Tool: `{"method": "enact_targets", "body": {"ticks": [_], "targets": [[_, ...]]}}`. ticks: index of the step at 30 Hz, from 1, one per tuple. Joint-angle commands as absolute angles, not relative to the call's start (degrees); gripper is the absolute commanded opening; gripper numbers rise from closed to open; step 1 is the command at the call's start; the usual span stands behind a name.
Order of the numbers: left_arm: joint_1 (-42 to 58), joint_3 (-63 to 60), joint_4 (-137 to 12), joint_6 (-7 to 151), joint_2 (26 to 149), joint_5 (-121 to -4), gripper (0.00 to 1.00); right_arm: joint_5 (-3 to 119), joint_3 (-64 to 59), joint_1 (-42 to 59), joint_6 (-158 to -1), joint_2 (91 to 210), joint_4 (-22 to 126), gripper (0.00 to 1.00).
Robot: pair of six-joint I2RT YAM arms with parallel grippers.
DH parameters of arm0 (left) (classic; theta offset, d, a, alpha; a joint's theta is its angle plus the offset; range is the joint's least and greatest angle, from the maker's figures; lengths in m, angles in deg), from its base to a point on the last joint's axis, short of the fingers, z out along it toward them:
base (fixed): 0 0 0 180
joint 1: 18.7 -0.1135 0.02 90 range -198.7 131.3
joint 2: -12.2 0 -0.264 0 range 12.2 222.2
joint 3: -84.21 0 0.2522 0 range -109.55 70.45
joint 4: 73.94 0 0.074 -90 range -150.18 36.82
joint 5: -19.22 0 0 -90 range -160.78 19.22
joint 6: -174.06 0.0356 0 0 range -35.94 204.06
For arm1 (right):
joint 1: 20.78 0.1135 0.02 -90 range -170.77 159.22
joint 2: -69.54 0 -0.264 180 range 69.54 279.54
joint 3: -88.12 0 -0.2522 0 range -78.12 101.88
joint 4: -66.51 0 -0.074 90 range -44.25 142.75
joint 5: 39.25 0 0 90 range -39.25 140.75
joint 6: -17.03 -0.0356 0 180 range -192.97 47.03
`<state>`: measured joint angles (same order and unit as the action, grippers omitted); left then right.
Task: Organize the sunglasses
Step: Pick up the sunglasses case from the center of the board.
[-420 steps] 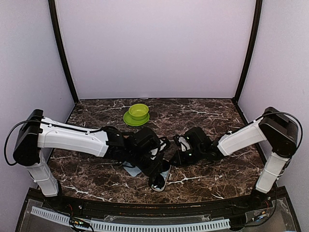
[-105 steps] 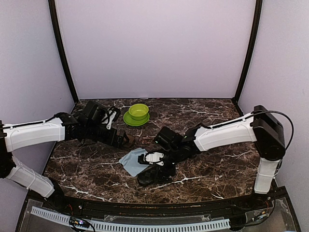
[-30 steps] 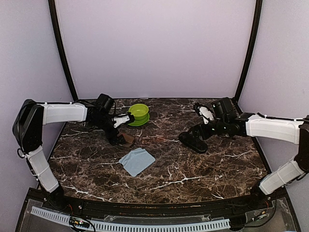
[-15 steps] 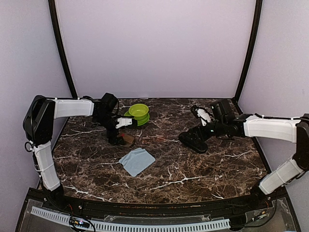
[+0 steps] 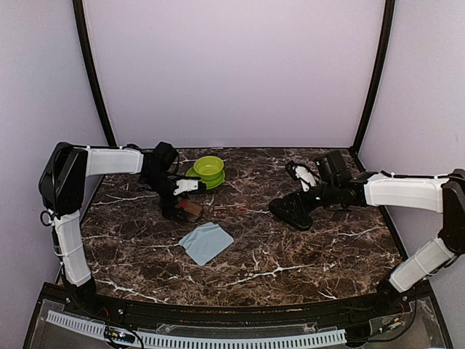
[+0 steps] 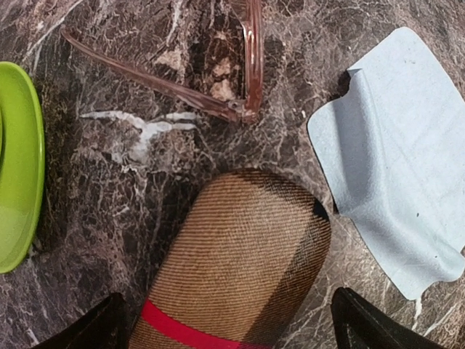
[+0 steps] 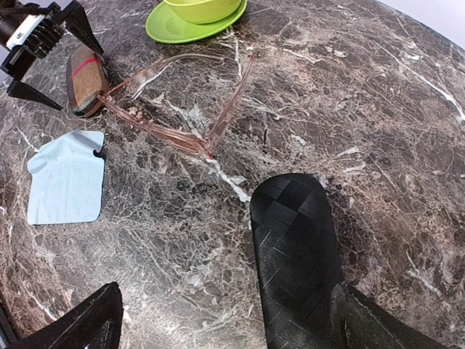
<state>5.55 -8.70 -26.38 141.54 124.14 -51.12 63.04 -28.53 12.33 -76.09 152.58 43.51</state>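
The sunglasses, a reddish-brown translucent pair with arms spread open, lie on the marble between the two cases; part of them also shows in the left wrist view. My left gripper is open, its jaws standing either side of a brown-and-beige striped case with a red stripe. My right gripper is open over a black bumpy case, which lies close to its right finger. From above, the left gripper sits at the back left and the right gripper at the back right.
A green bowl on a green plate stands at the back, just beyond the left gripper. A pale blue cloth lies flat in front of the striped case. The black case rests right of centre.
The left gripper has moved to the back left and come down a little over the striped case. The right gripper has moved across and risen above the black case.
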Motion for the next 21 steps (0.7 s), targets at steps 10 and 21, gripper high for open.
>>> {"method": "enact_targets", "body": {"ticks": [10,21], "targets": [[5.30,-7.51,-25.65,138.08,124.00,-55.92,0.85,64.98,-28.50,12.16,-76.99,153.38,44.83,0.99],[7.01,-3.61,-29.72,126.96,114.26,-60.36,0.51,66.15,-27.69,12.79,-78.82,153.90,45.46,0.98]]}}
